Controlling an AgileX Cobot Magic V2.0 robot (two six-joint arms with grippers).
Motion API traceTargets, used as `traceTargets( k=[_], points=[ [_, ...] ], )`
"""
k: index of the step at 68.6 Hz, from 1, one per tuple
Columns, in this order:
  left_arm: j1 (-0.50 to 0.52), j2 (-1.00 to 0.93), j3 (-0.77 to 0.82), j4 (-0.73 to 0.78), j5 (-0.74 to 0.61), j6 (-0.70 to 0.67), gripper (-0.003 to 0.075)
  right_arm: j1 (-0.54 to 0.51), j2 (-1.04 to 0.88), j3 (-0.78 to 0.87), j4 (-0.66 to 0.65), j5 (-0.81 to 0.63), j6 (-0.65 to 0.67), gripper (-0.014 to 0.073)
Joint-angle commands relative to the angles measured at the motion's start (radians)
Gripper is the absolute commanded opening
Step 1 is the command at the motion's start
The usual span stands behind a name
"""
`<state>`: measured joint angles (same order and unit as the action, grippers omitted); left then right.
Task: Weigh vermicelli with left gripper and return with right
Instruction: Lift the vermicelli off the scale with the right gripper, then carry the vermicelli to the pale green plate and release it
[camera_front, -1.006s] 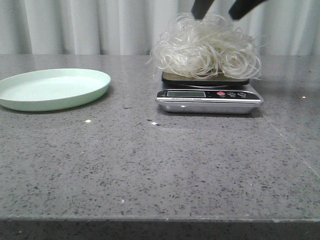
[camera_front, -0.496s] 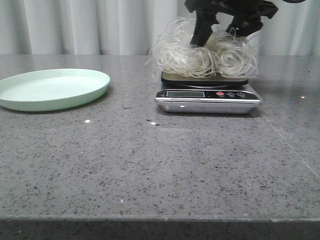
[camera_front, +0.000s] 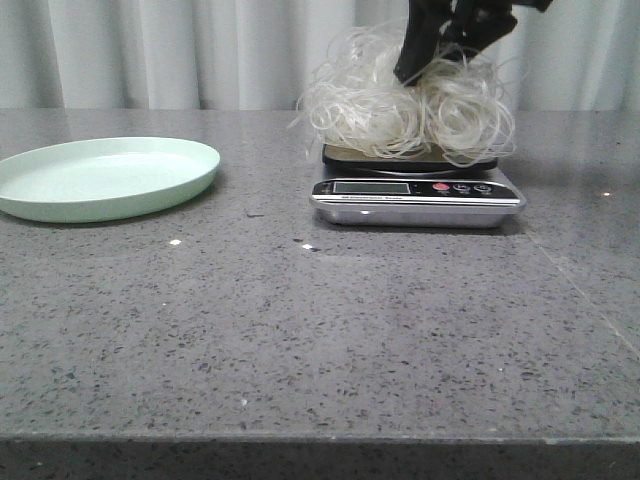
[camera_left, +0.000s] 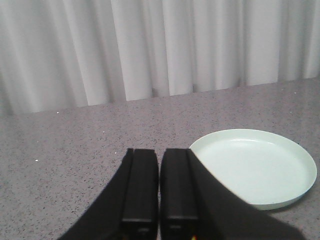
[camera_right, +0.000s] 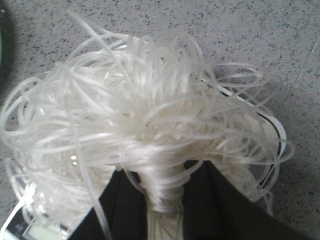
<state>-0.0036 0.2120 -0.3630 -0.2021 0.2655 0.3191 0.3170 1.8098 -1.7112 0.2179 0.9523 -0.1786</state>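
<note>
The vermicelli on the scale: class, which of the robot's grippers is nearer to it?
Right. The right gripper is pinching the vermicelli; the left gripper, shut, hovers by the green plate.

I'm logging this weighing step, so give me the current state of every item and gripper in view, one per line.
Tangle of thin whitish vermicelli strands: on the scale platform, a bunch pinched by the right gripper.
Silver digital kitchen scale: on the table, loaded; display unreadable.
Pale green round plate: empty, upright.
Right gripper: shut on the vermicelli.
Left gripper: shut, empty, near the plate.
</note>
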Motion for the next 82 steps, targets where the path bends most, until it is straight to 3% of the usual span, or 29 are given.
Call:
traceTargets(
  k=[1,14,29,61,82],
  points=[
    [-0.005,0.009,-0.027,-0.015,-0.083,-0.004,0.0137,0.0,-0.067,-0.11,0.005,0.025,-0.012,0.015],
    [-0.005,0.009,-0.027,-0.015,-0.083,-0.004,0.0137,0.001,-0.082,-0.272,0.017,0.082,-0.012,0.015],
    [-0.005,0.009,-0.027,-0.015,-0.083,-0.004,0.0137,0.027,-0.082,-0.408,0.18,0.058,-0.012,0.015],
    [-0.005,0.009,-0.027,-0.017,-0.085,-0.004,0.0137,0.314,0.075,-0.414,0.216,-0.196,-0.012,0.015],
    [-0.005,0.009,-0.027,-0.017,-0.11,-0.004,0.0137,0.34,0.223,-0.414,0.22,-0.215,-0.012,0.015]
  ],
)
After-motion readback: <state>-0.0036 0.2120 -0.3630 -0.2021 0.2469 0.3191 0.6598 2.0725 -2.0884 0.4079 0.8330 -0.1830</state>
